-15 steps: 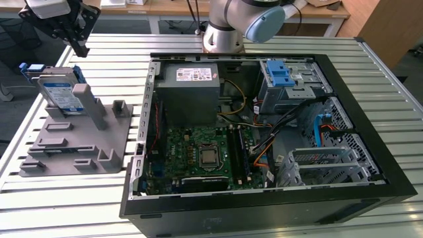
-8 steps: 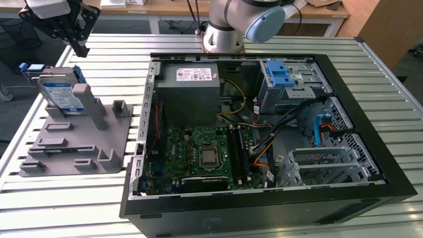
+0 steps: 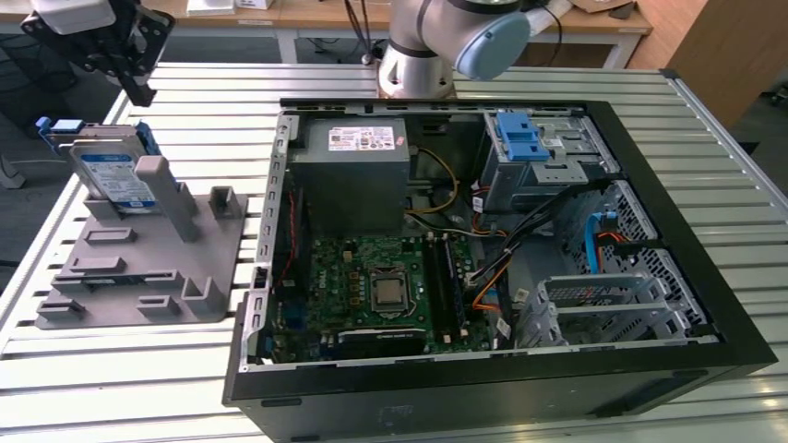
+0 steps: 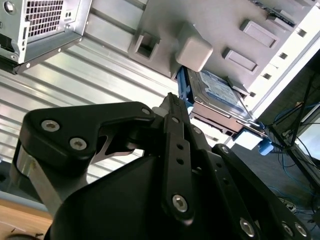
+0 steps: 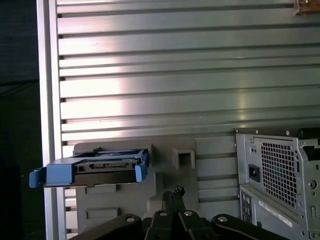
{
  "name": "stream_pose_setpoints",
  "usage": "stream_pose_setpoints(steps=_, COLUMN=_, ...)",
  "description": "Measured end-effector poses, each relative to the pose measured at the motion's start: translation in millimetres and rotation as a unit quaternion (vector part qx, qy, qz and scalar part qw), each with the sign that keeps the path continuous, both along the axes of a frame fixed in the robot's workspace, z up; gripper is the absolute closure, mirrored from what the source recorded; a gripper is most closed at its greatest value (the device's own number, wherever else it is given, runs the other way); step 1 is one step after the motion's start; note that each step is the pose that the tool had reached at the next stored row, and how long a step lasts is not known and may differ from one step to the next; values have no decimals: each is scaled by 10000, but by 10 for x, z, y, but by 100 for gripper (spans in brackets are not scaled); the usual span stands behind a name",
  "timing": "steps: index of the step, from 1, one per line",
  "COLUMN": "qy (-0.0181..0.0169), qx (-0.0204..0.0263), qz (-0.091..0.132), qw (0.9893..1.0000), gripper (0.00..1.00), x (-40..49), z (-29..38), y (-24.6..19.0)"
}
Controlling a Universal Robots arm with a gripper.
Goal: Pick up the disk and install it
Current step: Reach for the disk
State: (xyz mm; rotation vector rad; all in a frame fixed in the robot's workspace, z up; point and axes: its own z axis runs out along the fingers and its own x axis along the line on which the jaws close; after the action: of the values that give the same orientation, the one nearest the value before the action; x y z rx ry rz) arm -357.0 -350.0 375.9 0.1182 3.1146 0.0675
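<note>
1. Disk (image 3: 111, 175) pickup is not yet done. The hand (image 3: 138, 88) hangs in the air over the disk's upper end, apart from it and touching nothing.
2. Black metal fingers (image 5: 177, 194) look pressed together in the first wrist view, with nothing pinched between them.
3. Under the hand, the disk leans tilted in a slot of a grey holder (image 3: 136, 268). It is a flat silver rectangle with a white-and-blue label. Blue plastic rails are clipped along its sides and end in small rounded tabs.
4. The holder is a matte grey plastic block with upright posts and shallow rectangular pockets. It lies on the counter (image 3: 124, 388) at the exterior view's left.
5. The counter is made of ribbed, shiny aluminium slats.
6. Just beside the holder, toward the exterior view's right, a computer case (image 3: 493, 397) lies open on its side. It has a black shell with bare steel inside.
7. Inside the case are a green motherboard (image 3: 382, 286), a grey power supply (image 3: 357, 175), and a perforated steel drive cage (image 3: 555, 161) with a blue latch (image 3: 522, 138).
8. Judged from this, the task is at its very start. Gripping, lifting, carrying and seating the disk in the case all remain.
</note>
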Motion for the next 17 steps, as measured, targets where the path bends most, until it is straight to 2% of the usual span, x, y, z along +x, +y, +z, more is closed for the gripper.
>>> stream_pose_setpoints(steps=5, qy=1, qx=0, qz=0, qw=10000, gripper=89, x=-126, z=-3, y=14)
stream_pose_setpoints(steps=12, qy=1, qx=0, qz=0, qw=10000, gripper=89, x=-131, z=-3, y=14)
stream_pose_setpoints(steps=17, qy=1, qx=0, qz=0, qw=10000, gripper=89, x=-177, z=-4, y=14)
